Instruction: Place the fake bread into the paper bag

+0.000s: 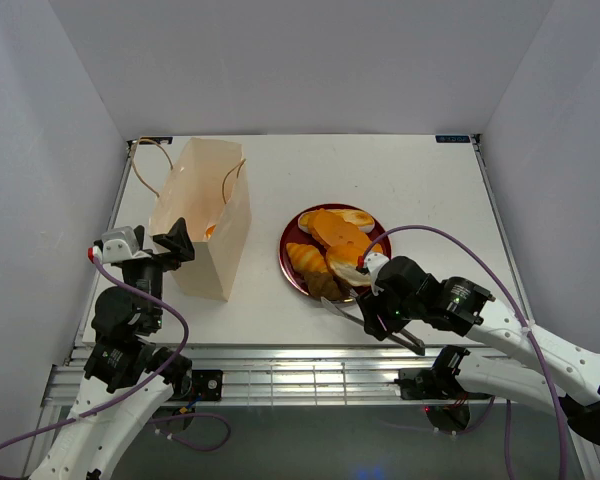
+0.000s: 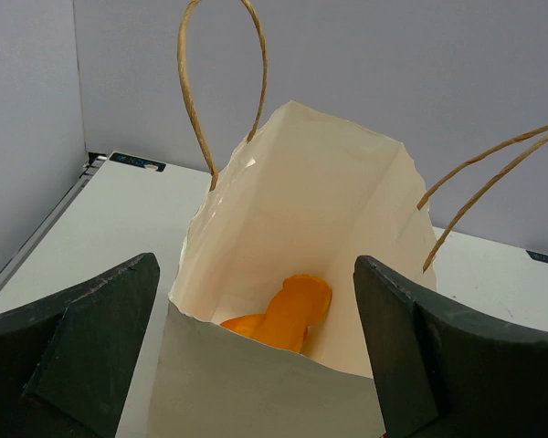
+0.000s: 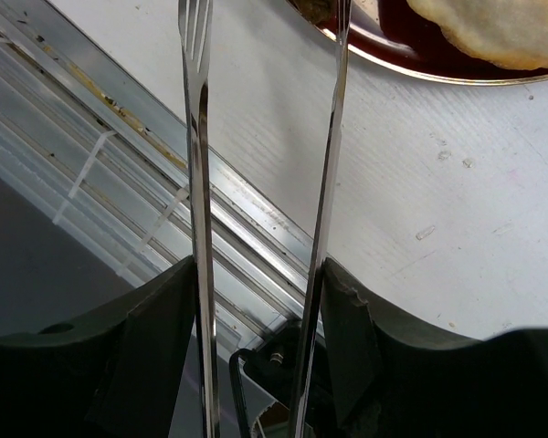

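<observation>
Progress check: the job was barely started at this point. Paper bag (image 1: 198, 208) stood upright on the left side of the table (image 1: 420, 190), mouth open, and the left wrist view showed just one orange piece of bread (image 2: 289, 312) lying at the bottom of it. I couldn't see the whole floor of the bag, so maybe there was more hiding in there, but I doubt it.

Everything else was on the red plate (image 1: 286, 258) in the middle of the table: a pile of bread (image 1: 336, 238), several pieces, including a croissant-looking one and a flat orange one.

Right gripper (image 3: 258, 292) had its fingers pressed on the outsides of the tongs (image 3: 199, 182), holding them near the handle end. The tongs' two arms were apart, with nothing between them as far as I could see, and the tips sat right by the near rim of the plate. One tip ran out of the shot, so I'm not totally sure about that one.

Left gripper (image 1: 180, 240) had its fingers spread wide, hovering just beside the bag's near edge, not touching it from what I could tell.

So, my guess: one in, most of the plate left to go.
</observation>
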Available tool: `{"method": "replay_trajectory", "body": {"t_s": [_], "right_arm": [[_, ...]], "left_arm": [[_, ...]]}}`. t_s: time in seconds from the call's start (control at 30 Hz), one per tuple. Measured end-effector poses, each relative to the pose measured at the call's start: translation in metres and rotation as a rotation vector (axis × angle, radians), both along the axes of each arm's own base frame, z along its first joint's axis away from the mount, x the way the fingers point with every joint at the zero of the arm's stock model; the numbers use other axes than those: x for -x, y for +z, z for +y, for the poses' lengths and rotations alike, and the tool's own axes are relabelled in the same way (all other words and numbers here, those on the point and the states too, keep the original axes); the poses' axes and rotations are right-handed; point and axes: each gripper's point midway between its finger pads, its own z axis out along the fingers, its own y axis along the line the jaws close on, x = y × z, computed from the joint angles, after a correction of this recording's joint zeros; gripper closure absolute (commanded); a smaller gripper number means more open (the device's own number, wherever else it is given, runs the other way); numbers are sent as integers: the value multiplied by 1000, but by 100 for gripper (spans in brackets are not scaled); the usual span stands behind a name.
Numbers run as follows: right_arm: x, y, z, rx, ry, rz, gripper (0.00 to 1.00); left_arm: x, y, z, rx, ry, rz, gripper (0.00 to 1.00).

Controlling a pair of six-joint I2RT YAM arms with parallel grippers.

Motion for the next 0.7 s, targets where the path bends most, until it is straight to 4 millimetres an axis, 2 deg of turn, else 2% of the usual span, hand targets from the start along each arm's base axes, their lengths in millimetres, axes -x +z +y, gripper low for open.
{"method": "replay_trajectory", "body": {"t_s": [0.33,0.7], "right_arm": [[-3,-5,0,33,-3,9,42],[-11,-5,11,16,-3,-9,52]], "left_arm": [[0,0,0,0,-1,0,2],[0,0,-2,-2,-9,-1,2]]}}
